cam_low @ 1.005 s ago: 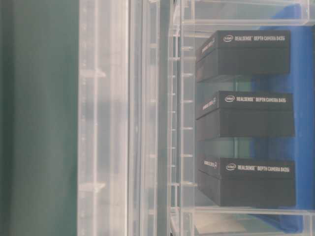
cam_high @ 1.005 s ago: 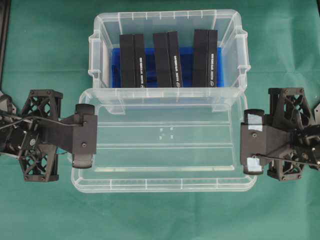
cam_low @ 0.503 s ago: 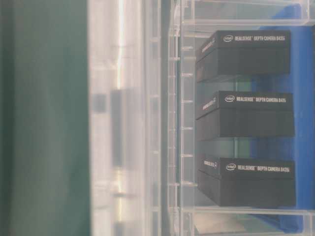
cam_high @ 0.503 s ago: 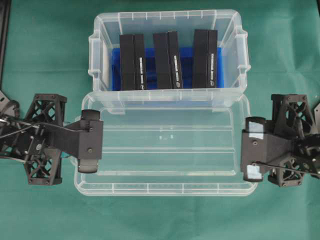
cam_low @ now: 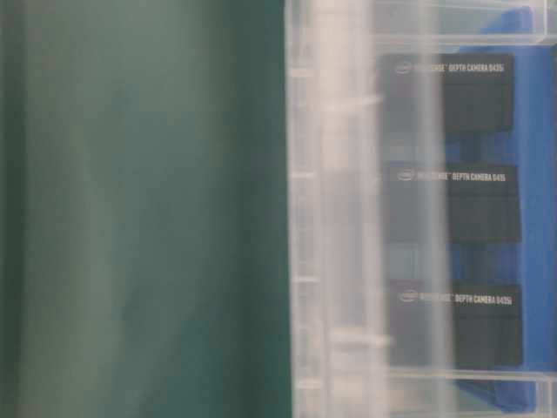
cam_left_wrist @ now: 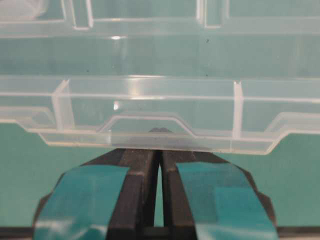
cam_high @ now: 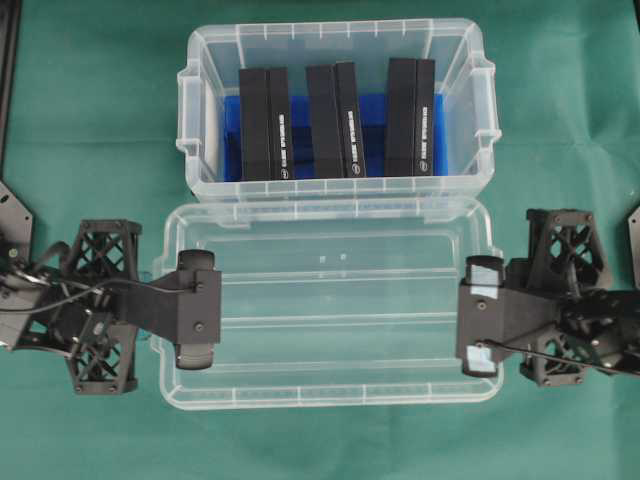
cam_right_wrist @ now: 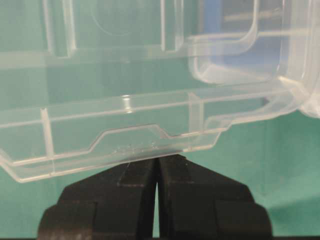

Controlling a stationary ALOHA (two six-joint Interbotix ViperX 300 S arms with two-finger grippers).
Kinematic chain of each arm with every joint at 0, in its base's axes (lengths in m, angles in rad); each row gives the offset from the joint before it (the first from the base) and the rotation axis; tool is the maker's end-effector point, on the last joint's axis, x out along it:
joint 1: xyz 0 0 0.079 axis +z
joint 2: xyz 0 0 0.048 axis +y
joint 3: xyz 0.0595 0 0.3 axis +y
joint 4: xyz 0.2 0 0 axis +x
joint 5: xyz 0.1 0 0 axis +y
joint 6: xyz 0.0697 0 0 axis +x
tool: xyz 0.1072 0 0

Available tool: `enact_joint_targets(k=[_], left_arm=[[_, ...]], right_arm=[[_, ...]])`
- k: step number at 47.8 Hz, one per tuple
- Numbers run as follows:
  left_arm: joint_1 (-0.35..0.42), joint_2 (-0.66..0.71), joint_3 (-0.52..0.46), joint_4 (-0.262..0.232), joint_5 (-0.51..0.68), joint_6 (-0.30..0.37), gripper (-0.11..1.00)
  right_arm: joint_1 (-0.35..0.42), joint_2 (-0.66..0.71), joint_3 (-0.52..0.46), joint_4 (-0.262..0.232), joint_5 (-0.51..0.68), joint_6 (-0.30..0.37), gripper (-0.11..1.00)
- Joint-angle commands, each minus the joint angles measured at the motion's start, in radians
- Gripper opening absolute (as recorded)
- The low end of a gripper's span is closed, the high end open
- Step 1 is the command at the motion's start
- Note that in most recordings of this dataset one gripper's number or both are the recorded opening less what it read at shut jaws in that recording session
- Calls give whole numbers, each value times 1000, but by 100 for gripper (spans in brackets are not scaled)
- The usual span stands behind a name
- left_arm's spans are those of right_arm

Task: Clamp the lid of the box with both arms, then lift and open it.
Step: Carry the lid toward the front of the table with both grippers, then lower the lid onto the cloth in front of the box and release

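The clear lid [cam_high: 330, 300] hangs level in front of the box [cam_high: 335, 32], squeezed end to end between my two grippers. The box stands open at the back, with three black blocks [cam_high: 336, 120] on its blue floor. My left gripper [cam_high: 212, 320], with teal pads, is shut, its tips pressed against the lid's left end tab [cam_left_wrist: 150, 142]. My right gripper [cam_high: 466, 330] is shut too, tips against the right end tab [cam_right_wrist: 135, 145]. Nothing sits between either pair of jaws. In the table-level view the lid [cam_low: 348, 218] is a blurred band before the blocks [cam_low: 479, 200].
A green cloth [cam_high: 90, 120] covers the table all round the box and lid. A black frame post [cam_high: 8, 60] stands at the far left edge. The box's near wall [cam_high: 335, 185] lies just behind the lid's back rim.
The lid and both grippers have shifted toward the table's front, away from the box, and the lid looks smaller from overhead. In the table-level view the lid slid right and blurred.
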Motion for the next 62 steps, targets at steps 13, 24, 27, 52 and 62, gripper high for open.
enact_joint_targets(k=[13,24,27,52,62], left_arm=[[-2,74,3,26,-181,-81,1],[-2,132,37,26,-270,-112,1],[-2,143,48,26,-288,-118,1],[2,212,101,26,-408,-121,1],[2,216,98,25,-408,-121,1]], right_arm=[[11,29,34,-35,-161,118,0],[9,60,92,-46,-267,158,0],[9,74,112,-58,-299,176,0],[9,164,156,-107,-408,291,0],[9,164,158,-106,-411,291,0]])
